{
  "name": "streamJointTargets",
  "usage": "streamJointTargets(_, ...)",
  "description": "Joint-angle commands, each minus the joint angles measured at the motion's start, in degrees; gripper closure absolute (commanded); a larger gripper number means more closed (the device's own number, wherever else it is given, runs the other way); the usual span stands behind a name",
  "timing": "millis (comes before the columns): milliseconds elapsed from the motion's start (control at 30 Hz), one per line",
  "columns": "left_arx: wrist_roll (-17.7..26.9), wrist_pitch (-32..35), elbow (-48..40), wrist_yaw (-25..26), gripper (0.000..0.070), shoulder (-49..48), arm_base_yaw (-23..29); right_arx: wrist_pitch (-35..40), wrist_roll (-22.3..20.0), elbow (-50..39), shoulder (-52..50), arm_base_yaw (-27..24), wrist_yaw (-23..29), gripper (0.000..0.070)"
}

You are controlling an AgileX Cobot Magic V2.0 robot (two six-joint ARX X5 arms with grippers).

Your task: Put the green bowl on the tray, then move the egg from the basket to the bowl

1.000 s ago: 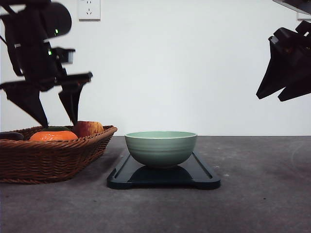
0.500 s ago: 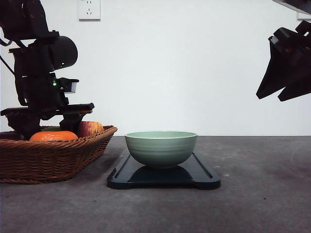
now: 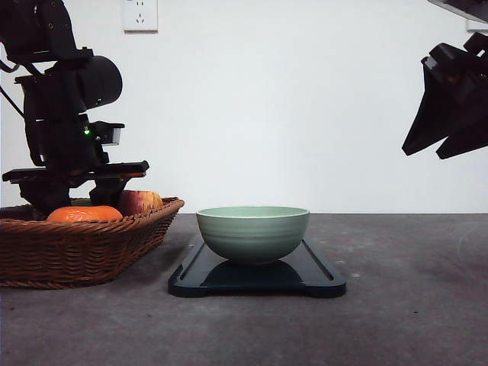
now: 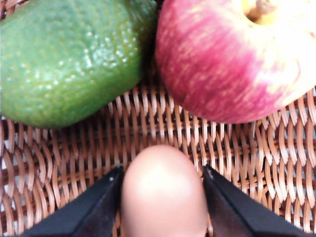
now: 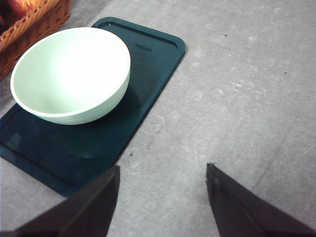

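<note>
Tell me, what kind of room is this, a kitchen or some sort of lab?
Probably a lab test bench, not a kitchen. A bare grey table stands against a plain white wall with one power socket. The food props are few: a basket of fruit and a green bowl on a tray.

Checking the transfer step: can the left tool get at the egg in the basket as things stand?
Probably yes: the left tool already straddles the egg on the basket floor, with the avocado and apple lying clear of its fingers.
</note>
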Motion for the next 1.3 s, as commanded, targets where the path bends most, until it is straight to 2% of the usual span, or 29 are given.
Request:
streamJointTargets(0,-0.02,-0.09,1.22,-0.35,0.0429,1.18,-0.09,0.59,-0.45,0.42,0.37,0.17,0.08,0.0354)
streamJointTargets(100,-0.02,-0.53,1.22,-0.33,0.0473,1.18,-0.09,0.59,-0.45,0.42,0.37,0.17,0.08,0.0354)
streamJointTargets(400,0.01,-1.96,1.25,-0.33,0.0477,0.14,-0.09,0.59,-0.45,0.42,0.37,0.17,0.08,0.0354)
streamJointTargets(667,0.2,-2.3,1.25,-0.31,0.0477,-7.65,-0.09,0.61,-0.45,0.42,0.37,0.17,0.06,0.0354)
streamJointTargets(800,0.22,-1.43,1.25,1.52,0.0475,-12.63,-1.19,0.61,-0.45,0.42,0.37,0.17,0.07,0.0354)
streamJointTargets(1033,-0.09,6.53,1.25,9.85,0.0476,-16.45,-5.78,0.61,-0.45,0.42,0.37,0.17,0.06,0.0354)
streamJointTargets(1267,0.49,15.2,1.22,10.12,0.0476,-14.17,-12.93,0.77,-0.43,0.42,0.37,0.19,0.06,0.0354)
